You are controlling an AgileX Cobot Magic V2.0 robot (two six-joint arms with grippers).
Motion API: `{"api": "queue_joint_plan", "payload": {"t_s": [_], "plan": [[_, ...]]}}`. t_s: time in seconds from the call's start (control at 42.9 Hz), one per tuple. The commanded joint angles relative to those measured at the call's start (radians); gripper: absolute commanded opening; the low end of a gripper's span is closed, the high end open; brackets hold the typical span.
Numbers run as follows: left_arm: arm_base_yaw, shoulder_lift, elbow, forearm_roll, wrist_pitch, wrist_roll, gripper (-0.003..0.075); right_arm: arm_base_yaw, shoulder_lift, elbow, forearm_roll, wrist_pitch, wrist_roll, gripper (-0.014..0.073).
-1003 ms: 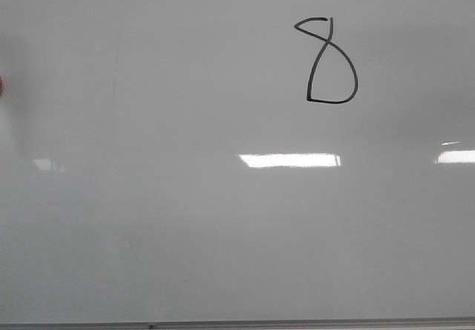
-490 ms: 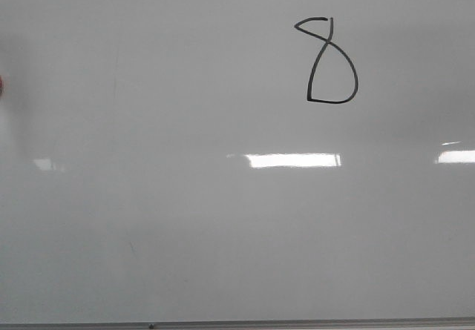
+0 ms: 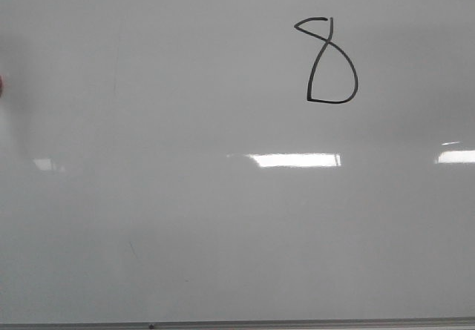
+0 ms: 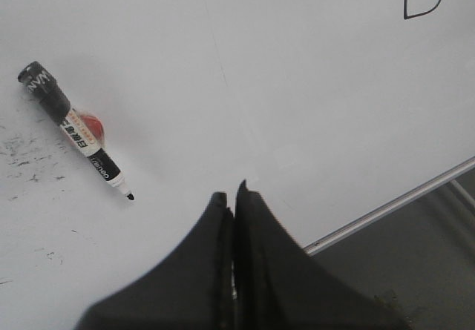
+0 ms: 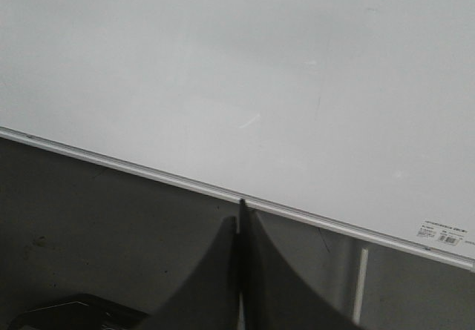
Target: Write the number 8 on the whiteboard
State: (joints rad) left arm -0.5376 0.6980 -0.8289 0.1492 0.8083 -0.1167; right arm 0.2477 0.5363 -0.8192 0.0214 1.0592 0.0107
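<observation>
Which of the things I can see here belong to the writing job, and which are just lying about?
Belongs to the job:
- the number 8, already drawn in black
- the whiteboard
- the marker, lying uncapped on the board
- left gripper, shut and holding nothing

Just there:
- right gripper, shut and holding nothing, over the board's edge
- small printed label at the board's corner
</observation>
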Motion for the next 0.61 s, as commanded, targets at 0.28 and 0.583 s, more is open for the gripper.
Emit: {"api": "queue_joint_plan", "payload": {"t_s": [0.28, 0.583], "plan": [[0.110, -0.069, 0.010, -0.057, -0.091, 0.003, -0.0020, -0.007, 0.006, -0.023, -0.007, -0.062, -0.011, -0.0069], [0.353, -0.325, 0.336, -0.178, -0.429, 0.179, -0.0020, -0.007, 0.006, -0.023, -0.007, -0.062, -0.011, -0.0069]]}}
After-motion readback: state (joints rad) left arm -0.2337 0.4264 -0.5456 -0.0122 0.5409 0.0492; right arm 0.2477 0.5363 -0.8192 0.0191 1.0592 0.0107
